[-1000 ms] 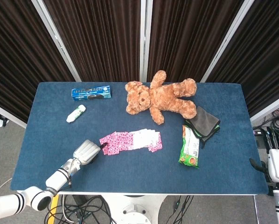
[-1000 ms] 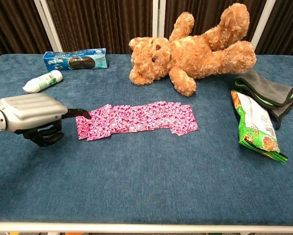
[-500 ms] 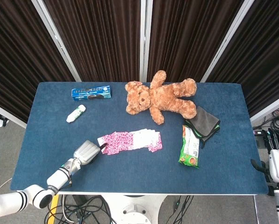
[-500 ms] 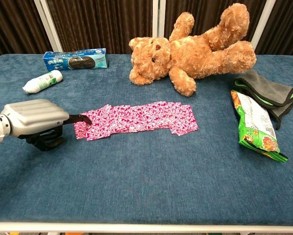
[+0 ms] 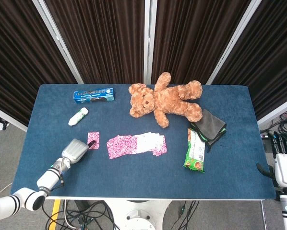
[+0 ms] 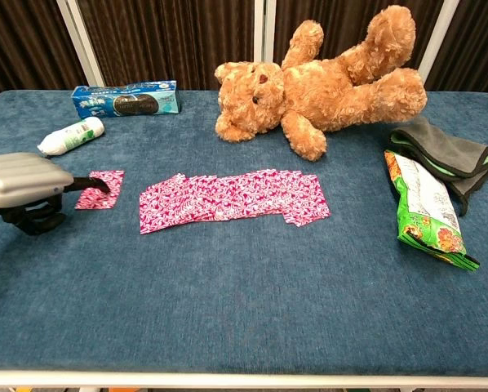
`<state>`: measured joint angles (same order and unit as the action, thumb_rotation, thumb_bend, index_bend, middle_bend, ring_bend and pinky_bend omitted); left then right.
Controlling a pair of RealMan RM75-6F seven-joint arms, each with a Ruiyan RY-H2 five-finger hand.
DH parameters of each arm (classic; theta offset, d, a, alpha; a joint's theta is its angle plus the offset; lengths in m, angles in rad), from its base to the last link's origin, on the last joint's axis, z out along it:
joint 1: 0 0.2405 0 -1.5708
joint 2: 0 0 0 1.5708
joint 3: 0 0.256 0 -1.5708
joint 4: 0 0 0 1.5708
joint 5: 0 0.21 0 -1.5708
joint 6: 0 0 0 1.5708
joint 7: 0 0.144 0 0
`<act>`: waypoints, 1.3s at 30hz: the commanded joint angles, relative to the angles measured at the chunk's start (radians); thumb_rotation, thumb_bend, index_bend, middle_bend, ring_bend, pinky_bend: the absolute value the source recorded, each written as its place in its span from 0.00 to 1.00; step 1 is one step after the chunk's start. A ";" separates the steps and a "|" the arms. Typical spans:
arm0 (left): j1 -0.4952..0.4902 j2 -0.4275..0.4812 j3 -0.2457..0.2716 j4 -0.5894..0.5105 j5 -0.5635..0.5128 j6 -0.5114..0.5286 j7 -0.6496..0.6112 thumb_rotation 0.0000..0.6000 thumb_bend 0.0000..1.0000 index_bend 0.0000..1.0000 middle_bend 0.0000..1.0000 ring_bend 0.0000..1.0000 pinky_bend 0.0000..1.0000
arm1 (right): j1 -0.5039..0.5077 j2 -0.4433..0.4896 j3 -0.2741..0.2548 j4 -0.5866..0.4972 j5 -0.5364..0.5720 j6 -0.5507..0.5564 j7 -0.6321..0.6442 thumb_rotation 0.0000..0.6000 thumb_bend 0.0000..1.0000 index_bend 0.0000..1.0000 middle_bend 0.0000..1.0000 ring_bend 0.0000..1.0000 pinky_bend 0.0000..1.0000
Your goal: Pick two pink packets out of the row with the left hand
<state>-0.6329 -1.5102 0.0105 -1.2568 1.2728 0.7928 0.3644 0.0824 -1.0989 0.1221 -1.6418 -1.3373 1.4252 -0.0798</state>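
One pink packet (image 5: 93,140) lying flat on the blue table (image 5: 134,177), pulled clear of the row of pink packets (image 5: 136,144) and sitting at nine o'clock from it, a strip of bare cloth between. Left hand (image 5: 75,150) at about eight o'clock from that lone packet, one dark fingertip (image 6: 99,184) pressing on the packet's middle, nothing pinched or lifted; other fingers tucked under the palm, exact curl impossible to tell. Right hand (image 5: 283,165) parked off the table edge at four o'clock, holding nothing that can be seen, finger spread not readable.

Judged stage: first of two packets separated by sliding, second not yet taken. Next move likely calls for lifting the fingertip off, travelling back toward three o'clock to the row's left end, and pressing down on only the outermost packet so neighbours stay put; overlap in the row makes dragging two at once a risk.

Both views show the fingertip contact and the overlap of the packets; head view alone shows the left forearm, the right hand and the true gap between packet and row.

Further out: white bottle (image 5: 78,116) and blue box (image 5: 94,95) toward twelve o'clock, teddy bear (image 5: 165,102) at one, green snack bag (image 5: 196,151) and grey cloth (image 5: 209,126) at three.
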 commanded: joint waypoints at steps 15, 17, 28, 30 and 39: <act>0.012 0.038 -0.022 -0.079 0.044 0.095 -0.033 1.00 0.57 0.13 0.87 0.86 0.95 | 0.007 0.001 -0.001 -0.027 -0.002 0.000 -0.030 1.00 0.11 0.00 0.00 0.00 0.00; 0.006 0.039 -0.026 -0.111 0.040 0.089 -0.030 1.00 0.57 0.13 0.87 0.86 0.95 | 0.007 0.001 -0.002 -0.028 -0.004 0.000 -0.031 1.00 0.11 0.00 0.00 0.00 0.00; -0.049 -0.034 -0.040 -0.157 -0.064 -0.002 0.047 1.00 0.57 0.13 0.87 0.86 0.95 | 0.001 0.017 0.002 -0.025 0.003 0.002 -0.005 1.00 0.11 0.00 0.00 0.00 0.00; -0.057 -0.046 -0.042 -0.149 -0.082 -0.005 0.067 1.00 0.57 0.13 0.87 0.86 0.95 | -0.001 0.022 0.003 -0.024 0.003 0.005 0.003 1.00 0.11 0.00 0.00 0.00 0.00; -0.058 -0.052 -0.024 -0.153 -0.114 -0.002 0.091 1.00 0.57 0.13 0.87 0.86 0.95 | -0.003 0.021 -0.001 0.005 0.013 -0.011 0.039 1.00 0.11 0.00 0.00 0.00 0.00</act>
<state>-0.6912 -1.5634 -0.0152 -1.4075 1.1607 0.7911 0.4553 0.0785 -1.0762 0.1219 -1.6391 -1.3264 1.4164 -0.0425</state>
